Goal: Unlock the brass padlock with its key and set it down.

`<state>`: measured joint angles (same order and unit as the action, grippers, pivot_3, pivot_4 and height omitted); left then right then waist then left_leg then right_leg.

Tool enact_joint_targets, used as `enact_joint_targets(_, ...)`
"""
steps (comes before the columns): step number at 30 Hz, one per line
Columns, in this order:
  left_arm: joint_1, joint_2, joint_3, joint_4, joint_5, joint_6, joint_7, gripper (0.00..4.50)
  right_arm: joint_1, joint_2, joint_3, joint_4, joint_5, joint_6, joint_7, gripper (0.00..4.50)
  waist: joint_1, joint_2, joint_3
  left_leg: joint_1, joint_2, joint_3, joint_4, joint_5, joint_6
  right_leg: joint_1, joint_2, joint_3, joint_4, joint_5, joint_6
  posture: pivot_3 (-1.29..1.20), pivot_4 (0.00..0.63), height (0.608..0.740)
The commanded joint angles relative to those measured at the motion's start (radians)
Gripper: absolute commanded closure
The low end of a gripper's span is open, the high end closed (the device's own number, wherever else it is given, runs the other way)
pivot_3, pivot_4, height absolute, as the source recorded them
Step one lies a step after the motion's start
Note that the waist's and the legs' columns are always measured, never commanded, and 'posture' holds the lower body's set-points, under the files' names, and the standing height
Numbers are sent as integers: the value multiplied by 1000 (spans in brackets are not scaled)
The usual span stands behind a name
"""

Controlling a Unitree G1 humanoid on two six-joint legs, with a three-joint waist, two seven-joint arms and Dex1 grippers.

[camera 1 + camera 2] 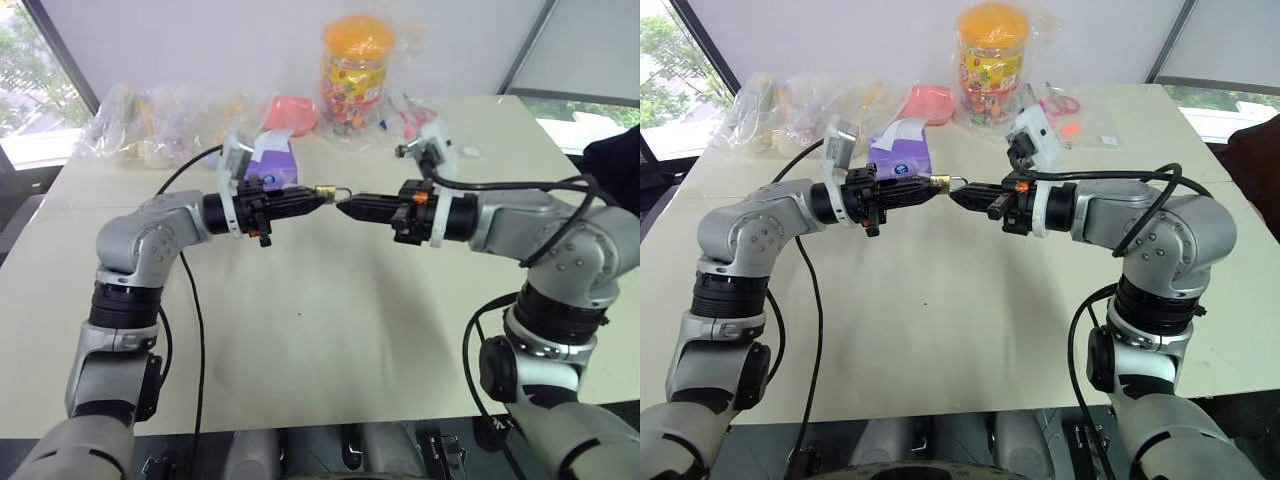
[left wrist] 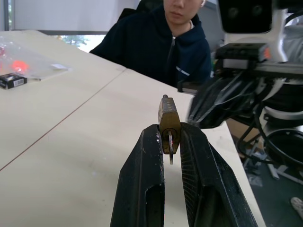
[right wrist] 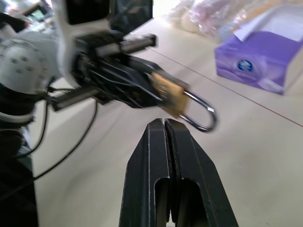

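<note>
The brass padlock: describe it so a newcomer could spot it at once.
Over the middle of the pale table, the two arms meet tip to tip. The brass padlock is pinched in the left gripper, its silvery shackle loop toward the shut right gripper. It is the one small gold-coloured item held in the air.

Soft window daylight; motion blur in both wrist views.

Both arms are reaching in over the middle of the desk, forearms roughly level and pointing at each other. The left hand point(image 1: 318, 197) is clamping the brass padlock point(image 2: 169, 124) between its fingertips. The right hand point(image 1: 345, 208) is pressing its fingers together on nothing, its tip just beside the padlock's shackle.
</note>
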<state>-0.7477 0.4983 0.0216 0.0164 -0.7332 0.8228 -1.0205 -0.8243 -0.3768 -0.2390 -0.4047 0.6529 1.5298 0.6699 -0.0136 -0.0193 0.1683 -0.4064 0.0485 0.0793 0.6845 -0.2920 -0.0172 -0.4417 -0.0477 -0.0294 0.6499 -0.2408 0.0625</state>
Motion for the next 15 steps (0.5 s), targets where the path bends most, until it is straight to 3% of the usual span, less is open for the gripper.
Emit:
enact_joint_targets(1, -14, 8, 34, -42, -31, 5, -2, 4500, -3, -16, 2, 6, 23, -47, -13, 4491, 0, 0, 0, 0, 0, 0, 0, 0, 0, 0, 0, 0, 0, 0, 0, 0, 150, 740)
enact_joint_targets(15, -13, 13, 45, -76, -66, 37, 12, 4500, -10, -29, 25, 67, 40, -100, -85, 4491, 0, 0, 0, 0, 0, 0, 0, 0, 0, 0, 0, 0, 0, 0, 0, 0, 150, 740)
